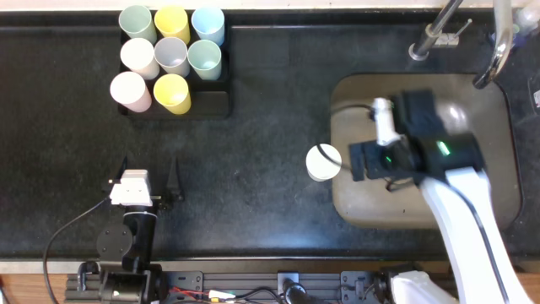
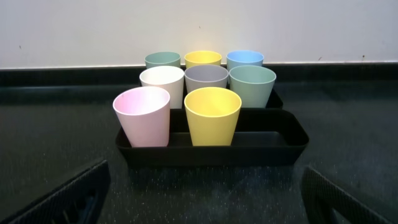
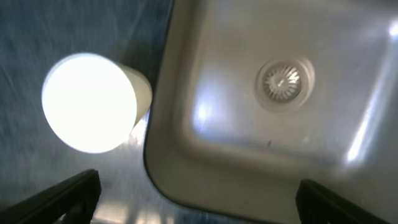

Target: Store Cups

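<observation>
Beside the sink (image 1: 363, 209), near the counter's middle, one white cup (image 1: 323, 162) stands alone. My right claw (image 3: 199, 202) hangs spread above the sink's rim, and my left claw (image 1: 152, 173) is spread too. I think pick-up comes next: shift over the cup, pinch, carry to the far-left tray (image 1: 215, 105).

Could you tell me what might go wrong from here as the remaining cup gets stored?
1. The white cup stands right beside the rim of the sink. The open right gripper is not centred on it, so a finger could knock it into the basin.
2. The tray seems to have one free spot, next to the front yellow cup. A sloppy placement might topple neighbours, such as the leaning pink cup.
</observation>
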### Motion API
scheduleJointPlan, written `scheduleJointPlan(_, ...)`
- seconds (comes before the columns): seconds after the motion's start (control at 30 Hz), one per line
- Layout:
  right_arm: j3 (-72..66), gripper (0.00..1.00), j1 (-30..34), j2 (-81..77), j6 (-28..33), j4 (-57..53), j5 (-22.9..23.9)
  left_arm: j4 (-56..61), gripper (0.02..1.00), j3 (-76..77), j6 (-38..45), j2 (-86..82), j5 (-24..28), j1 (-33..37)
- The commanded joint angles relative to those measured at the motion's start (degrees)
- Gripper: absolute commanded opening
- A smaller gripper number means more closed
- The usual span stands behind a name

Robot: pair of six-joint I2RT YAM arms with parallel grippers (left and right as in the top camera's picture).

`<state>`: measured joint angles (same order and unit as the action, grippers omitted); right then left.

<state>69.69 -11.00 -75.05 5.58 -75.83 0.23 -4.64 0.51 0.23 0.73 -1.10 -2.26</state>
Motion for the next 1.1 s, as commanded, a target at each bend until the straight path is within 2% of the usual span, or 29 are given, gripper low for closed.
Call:
scheduleJointPlan(0.03,3.3,0.998,-1.4,-7.7,6.0,-0.2,-0.7,-0.1,0.998,0.0,1.1,-0.6,-0.5,-0.2)
scheduleJointPlan(0.13,3.3,0.996,-1.4,-11.3,9.0,0.8,-1.1,-0.1,0.998,0.0,1.1,-0.6,-0.5,-0.2)
scheduleJointPlan(0.2,3.3,0.998,-1.3,-12.9,13.4,1.4,-3.5,-0.1,0.996,0.0,1.1,-0.6,-0.5,-0.2)
scheduleJointPlan(0.27,3.3,0.998,-1.4,-14.2,14.9,2.2,-4.5,-0.1,0.998,0.0,1.1,-0.6,-0.5,-0.2)
scheduleJointPlan(1.0,3.3,0.982,-1.5,-21.4,15.9,7.9,-4.7,-0.1,0.998,0.0,1.1,-0.6,-0.5,-0.2)
scheduleJointPlan(1.03,3.3,0.847,-1.5,-21.4,15.9,8.0,-4.7,-0.1,0.998,0.0,1.1,-0.6,-0.5,-0.2)
scheduleJointPlan(1.1,3.3,0.045,-1.6,-21.4,15.8,8.2,-4.8,-0.1,0.998,0.0,1.1,-0.6,-0.5,-0.2)
